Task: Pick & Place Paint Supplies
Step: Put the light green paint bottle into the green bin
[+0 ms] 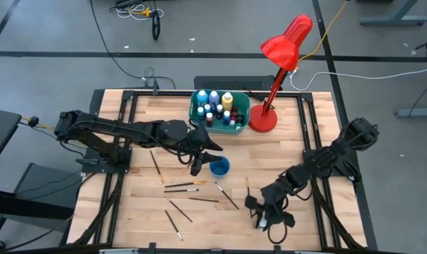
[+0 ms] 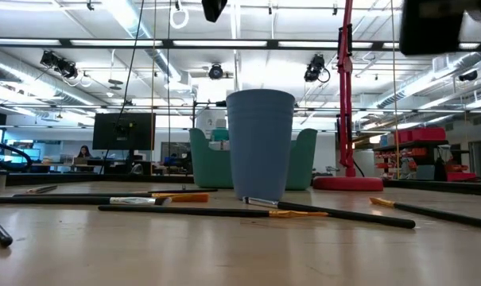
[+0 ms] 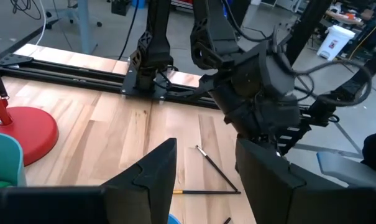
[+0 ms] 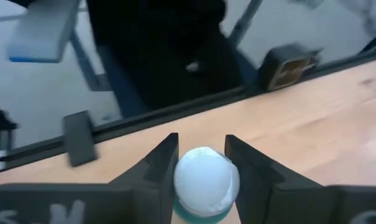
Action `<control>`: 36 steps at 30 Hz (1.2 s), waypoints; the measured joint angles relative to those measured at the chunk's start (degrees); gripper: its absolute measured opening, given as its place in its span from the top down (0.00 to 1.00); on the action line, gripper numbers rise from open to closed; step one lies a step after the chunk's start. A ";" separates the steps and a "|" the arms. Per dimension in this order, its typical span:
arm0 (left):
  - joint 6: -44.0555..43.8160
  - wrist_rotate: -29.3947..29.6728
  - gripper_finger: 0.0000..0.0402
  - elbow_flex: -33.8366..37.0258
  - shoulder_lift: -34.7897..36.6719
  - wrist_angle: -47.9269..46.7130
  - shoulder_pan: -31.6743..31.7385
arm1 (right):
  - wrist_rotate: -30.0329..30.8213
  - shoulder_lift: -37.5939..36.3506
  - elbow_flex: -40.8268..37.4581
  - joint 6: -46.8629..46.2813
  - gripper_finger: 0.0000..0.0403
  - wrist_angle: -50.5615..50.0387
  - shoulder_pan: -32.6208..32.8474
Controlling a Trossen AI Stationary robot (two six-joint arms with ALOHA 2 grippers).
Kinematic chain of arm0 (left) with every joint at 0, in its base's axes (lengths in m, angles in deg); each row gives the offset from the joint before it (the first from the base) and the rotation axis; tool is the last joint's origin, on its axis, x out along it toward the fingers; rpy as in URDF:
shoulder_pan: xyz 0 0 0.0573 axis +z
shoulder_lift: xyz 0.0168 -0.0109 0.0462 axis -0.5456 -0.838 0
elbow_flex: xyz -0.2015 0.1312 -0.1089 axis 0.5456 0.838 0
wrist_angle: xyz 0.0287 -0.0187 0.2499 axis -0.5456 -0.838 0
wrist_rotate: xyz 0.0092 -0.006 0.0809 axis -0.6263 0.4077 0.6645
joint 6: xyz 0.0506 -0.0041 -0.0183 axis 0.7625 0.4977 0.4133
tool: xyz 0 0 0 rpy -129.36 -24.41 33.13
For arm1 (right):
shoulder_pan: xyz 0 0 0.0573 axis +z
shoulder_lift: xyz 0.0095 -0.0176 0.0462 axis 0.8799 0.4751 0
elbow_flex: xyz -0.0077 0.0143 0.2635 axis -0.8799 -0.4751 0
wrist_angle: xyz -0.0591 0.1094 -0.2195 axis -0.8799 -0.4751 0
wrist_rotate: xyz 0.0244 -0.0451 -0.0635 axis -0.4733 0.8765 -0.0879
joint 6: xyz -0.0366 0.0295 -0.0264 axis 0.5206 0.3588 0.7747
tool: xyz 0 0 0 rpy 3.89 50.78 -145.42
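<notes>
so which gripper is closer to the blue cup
Left. The left gripper hovers right beside the blue cup; the right gripper is far off, holding a white-capped bottle.

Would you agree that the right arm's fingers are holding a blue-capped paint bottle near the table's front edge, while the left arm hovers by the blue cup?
Not quite: the bottle between the right gripper fingers has a white cap, as the right wrist view shows. The rest holds: the left gripper hovers by the blue cup.
</notes>
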 joint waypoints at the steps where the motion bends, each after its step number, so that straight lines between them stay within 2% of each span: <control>1: -0.01 0.00 0.56 0.00 0.00 -0.01 0.00 | 0.84 -0.63 0.60 0.37 0.68 0.15 -0.25; 4: -0.17 -0.22 0.56 0.00 0.00 -0.34 -0.10 | 1.22 -3.24 2.13 1.28 0.71 -0.15 -0.88; 8: -0.06 -0.26 0.56 0.00 0.00 -1.54 -1.34 | 6.00 -7.76 4.25 -0.22 0.74 -4.93 -2.84; 14: 2.30 -7.00 0.56 -0.69 3.37 -2.95 -1.42 | 20.03 -16.21 10.20 0.88 0.73 -10.55 -8.19; 18: 2.42 -8.11 0.56 -1.57 7.43 -5.90 -0.87 | 32.21 -19.05 13.30 4.20 0.72 -7.45 -13.01; 22: 4.89 -7.00 0.56 -1.51 12.10 -10.34 -0.87 | 40.20 -18.13 14.62 4.03 0.73 1.09 -19.46; 26: 8.83 -3.11 0.56 -1.51 16.73 -13.44 -0.90 | 44.07 -15.25 14.64 -5.47 0.73 6.25 -26.94; 29: 11.84 0.24 0.56 -1.50 19.35 -14.82 -0.87 | 44.82 -11.83 14.62 -11.95 0.73 6.60 -32.22; 33: 14.36 5.93 0.56 -1.46 21.52 -15.77 -0.90 | 41.41 -4.30 14.62 -13.90 0.73 9.31 -37.21; 36: 14.93 8.88 0.56 -1.51 22.21 -16.79 -0.88 | 45.17 1.02 16.28 -18.44 0.73 8.33 -39.23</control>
